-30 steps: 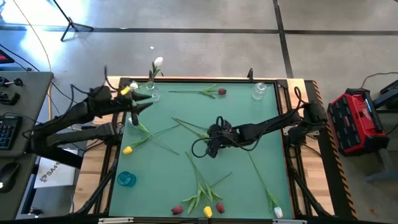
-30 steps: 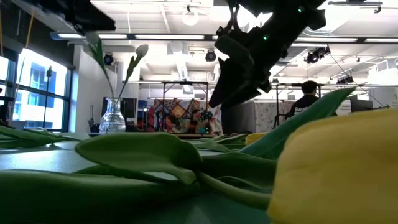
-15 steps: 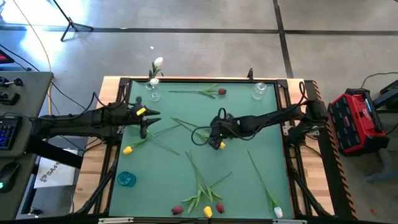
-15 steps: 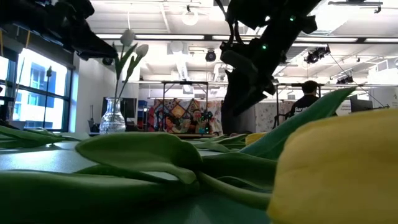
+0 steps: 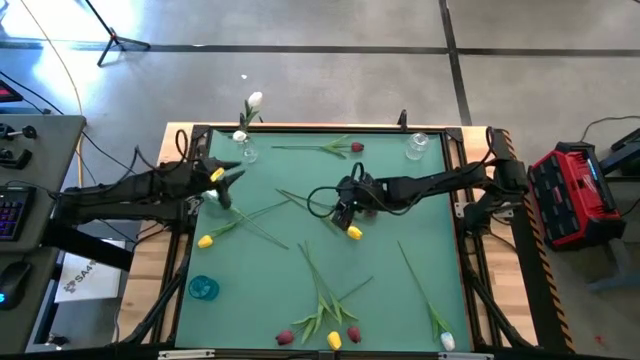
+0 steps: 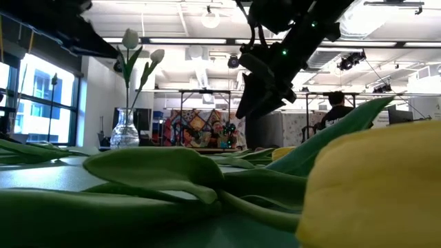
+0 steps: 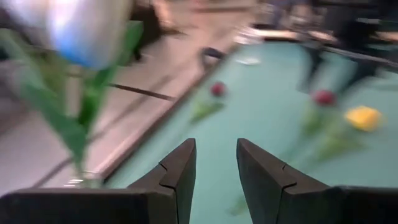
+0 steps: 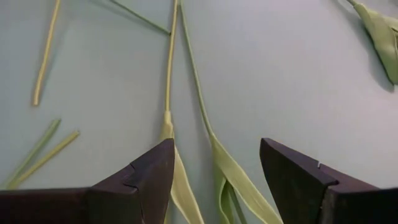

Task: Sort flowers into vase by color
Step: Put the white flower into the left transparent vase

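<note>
A label starting "SA4" can be read. The white tulip is now seen standing in the clear glass vase at the green table's far-left corner. The left gripper, drawn back beside it, is empty, fingers slightly apart. The right gripper, fingers apart, is held over loose stems mid-table, beside a yellow tulip.

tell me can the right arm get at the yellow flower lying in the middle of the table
Probably yes. The right claw hangs open above the mat, with the yellow flower just beside it, and its stem lies flat and uncovered under the fingers. Nothing blocks the way down.
</note>
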